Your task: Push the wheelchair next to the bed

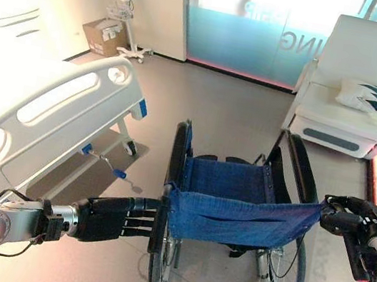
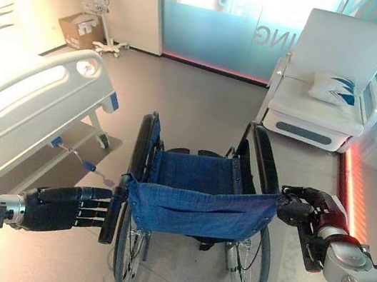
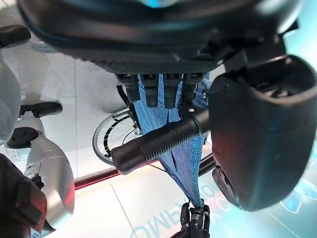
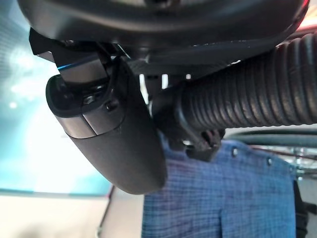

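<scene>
The wheelchair (image 1: 231, 213) was gripped at one push handle — the right hand curled round it, the left hand (image 1: 114, 217) open at the other — while it stood near the bed (image 1: 49, 110), not yet alongside. A forward, leftward push was judged necessary next.

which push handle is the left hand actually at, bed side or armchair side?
The bed-side push handle: the left hand is open at that ribbed black grip, its fingers straight. The armchair-side handle sits in the right hand.
</scene>
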Controlling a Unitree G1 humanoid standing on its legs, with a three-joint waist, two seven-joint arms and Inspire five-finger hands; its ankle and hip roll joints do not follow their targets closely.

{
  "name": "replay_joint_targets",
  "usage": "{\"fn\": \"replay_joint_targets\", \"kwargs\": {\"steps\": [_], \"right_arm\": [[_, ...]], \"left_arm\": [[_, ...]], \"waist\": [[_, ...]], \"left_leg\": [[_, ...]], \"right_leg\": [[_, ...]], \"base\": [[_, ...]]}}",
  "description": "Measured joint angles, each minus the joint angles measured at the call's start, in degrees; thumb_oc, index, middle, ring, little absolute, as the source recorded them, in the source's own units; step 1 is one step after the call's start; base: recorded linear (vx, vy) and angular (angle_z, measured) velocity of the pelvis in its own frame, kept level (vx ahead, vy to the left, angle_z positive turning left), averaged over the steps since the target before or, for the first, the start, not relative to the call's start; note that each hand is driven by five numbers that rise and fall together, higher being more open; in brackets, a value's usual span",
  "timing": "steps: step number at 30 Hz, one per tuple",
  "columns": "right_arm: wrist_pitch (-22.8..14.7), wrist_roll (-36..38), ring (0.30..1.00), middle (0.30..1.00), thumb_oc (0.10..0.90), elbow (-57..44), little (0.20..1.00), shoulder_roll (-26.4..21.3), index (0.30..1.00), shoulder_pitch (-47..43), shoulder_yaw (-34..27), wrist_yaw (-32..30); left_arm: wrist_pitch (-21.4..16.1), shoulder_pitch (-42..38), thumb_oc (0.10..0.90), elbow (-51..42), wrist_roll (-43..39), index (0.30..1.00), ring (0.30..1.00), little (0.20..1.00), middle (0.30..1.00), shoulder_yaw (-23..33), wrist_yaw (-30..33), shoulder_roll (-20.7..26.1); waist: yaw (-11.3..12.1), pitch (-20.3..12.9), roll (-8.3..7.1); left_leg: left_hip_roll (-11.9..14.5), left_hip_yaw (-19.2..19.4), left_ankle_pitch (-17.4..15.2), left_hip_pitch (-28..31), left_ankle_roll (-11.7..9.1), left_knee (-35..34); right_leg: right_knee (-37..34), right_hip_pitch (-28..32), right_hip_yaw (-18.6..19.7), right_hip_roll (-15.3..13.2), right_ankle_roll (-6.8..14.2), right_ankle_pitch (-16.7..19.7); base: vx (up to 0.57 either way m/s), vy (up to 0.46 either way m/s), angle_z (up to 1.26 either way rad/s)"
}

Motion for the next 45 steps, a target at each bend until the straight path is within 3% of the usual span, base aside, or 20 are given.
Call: {"fn": "replay_joint_targets", "kwargs": {"steps": [7, 10, 13, 15, 19, 23, 27, 32, 37, 45], "right_arm": [[-0.36, 0.05, 0.300, 0.300, 0.400, 0.15, 0.300, -0.07, 0.300, -0.78, 2.01, -0.09], [-1.16, 0.14, 0.300, 0.300, 0.400, -0.02, 0.300, -0.07, 0.300, -2.98, 4.65, -0.09], [-1.63, 2.31, 0.300, 0.300, 0.400, -0.67, 0.300, -0.37, 0.300, -2.56, 5.05, -0.08], [-2.39, 2.32, 0.300, 0.300, 0.400, -0.74, 0.300, -0.67, 0.300, -2.36, 5.79, -0.08], [-2.95, 3.96, 0.300, 0.300, 0.400, -0.93, 0.300, -1.76, 0.300, -2.07, 5.99, -0.08], [-2.94, 4.46, 0.300, 0.300, 0.400, -2.26, 0.300, -2.49, 0.300, -0.52, 4.46, -0.07], [-2.93, 4.50, 0.300, 0.300, 0.400, -2.48, 0.300, -2.49, 0.300, -0.38, 4.06, -0.02], [-2.82, 4.49, 0.300, 0.300, 0.400, -2.15, 0.300, -2.43, 0.300, -0.58, 3.76, -0.02], [-1.48, 4.48, 0.300, 0.300, 0.400, -1.88, 0.300, -1.73, 0.300, -0.44, 2.47, -0.02], [-0.94, 4.11, 0.300, 0.300, 0.400, -1.63, 0.300, -0.85, 0.300, -0.45, 2.05, -0.03]], "left_arm": [[-0.82, -4.66, 0.800, -0.13, 15.62, 0.900, 0.900, 0.900, 0.900, -4.54, -10.28, 3.04], [-1.96, -5.42, 0.800, -5.09, 21.38, 0.900, 0.900, 0.900, 0.900, -13.25, -19.52, 3.85], [-2.00, -5.40, 0.800, -5.82, 24.22, 0.900, 0.900, 0.900, 0.900, -16.44, -22.17, 4.38], [-4.79, -5.47, 0.800, -7.11, 30.76, 0.900, 0.900, 0.900, 0.900, -16.81, -24.27, 4.96], [-6.86, -5.36, 0.800, -10.11, 36.53, 0.900, 0.900, 0.900, 0.900, -16.44, -23.54, 6.46], [-6.55, -1.55, 0.800, -10.75, 34.64, 0.900, 0.900, 0.900, 0.900, -10.49, -23.32, 6.77], [-4.97, 0.29, 0.800, -10.71, 30.61, 0.900, 0.900, 0.900, 0.900, -8.72, -22.20, 6.90], [-3.12, 0.64, 0.800, -10.64, 20.60, 0.900, 0.900, 0.900, 0.900, -8.59, -11.89, 6.34], [-0.21, 0.78, 0.800, -9.59, 9.52, 0.900, 0.900, 0.900, 0.900, -5.17, 0.01, 1.04], [0.48, 1.40, 0.800, -7.20, -5.49, 0.900, 0.900, 0.900, 0.900, -5.66, 8.67, -2.89]], "waist": [[-1.24, -0.69, -0.38], [-2.91, -0.72, -0.73], [-3.45, -0.68, -1.02], [-3.98, -0.67, -1.16], [-4.24, -0.55, -0.95], [-4.26, -0.32, -0.56], [-4.39, -0.24, -0.47], [-3.67, -0.12, -0.32], [-2.97, -0.04, -0.20], [-2.74, 0.06, -0.34]], "left_leg": [[-0.18, 0.13, 0.00, 0.02, 0.01, 0.00], [-0.15, 0.30, 0.01, 0.07, 0.02, 0.00], [0.01, 0.43, 0.00, 0.23, 0.05, 0.00], [-0.01, 0.52, -0.01, 0.24, 0.03, -0.01], [0.07, 0.49, -0.20, -0.02, -0.25, -0.02], [0.08, 0.50, -0.22, -0.26, -0.23, -0.01], [0.06, 0.51, -0.08, -0.27, 0.09, 0.00], [0.09, 0.47, -0.06, 0.03, 0.10, 0.01], [0.20, 0.42, -0.10, 0.04, 0.05, 0.00], [0.22, 0.37, -0.05, 0.54, 0.09, 0.01]], "right_leg": [[0.00, -0.03, 0.03, -0.20, 0.13, 0.07], [0.00, -0.17, 0.12, -0.21, 0.15, 0.08], [0.00, -0.35, 0.25, -0.03, 0.14, 0.08], [-0.03, -0.31, 0.22, -0.10, 0.14, 0.08], [-0.23, -0.48, 0.18, -0.10, 0.12, 0.03], [-0.23, -0.70, 0.17, -0.11, 0.11, 0.02], [-0.22, -0.71, 0.15, -0.10, 0.11, 0.03], [-0.21, -0.63, 0.06, -0.02, 0.11, 0.03], [-0.23, -0.37, 0.05, 0.04, 0.08, 0.01], [-0.22, -0.14, 0.04, 0.10, 0.05, 0.03]], "base": [[0.00, 0.000, 0.00], [-0.01, -0.002, -0.05], [-0.01, 0.000, -0.11], [0.00, 0.000, 0.00], [-0.01, 0.000, 0.01], [0.00, 0.000, 0.00], [0.00, 0.000, 0.00], [0.00, 0.000, 0.00], [0.00, 0.001, 0.02], [0.00, 0.000, 0.00]]}}
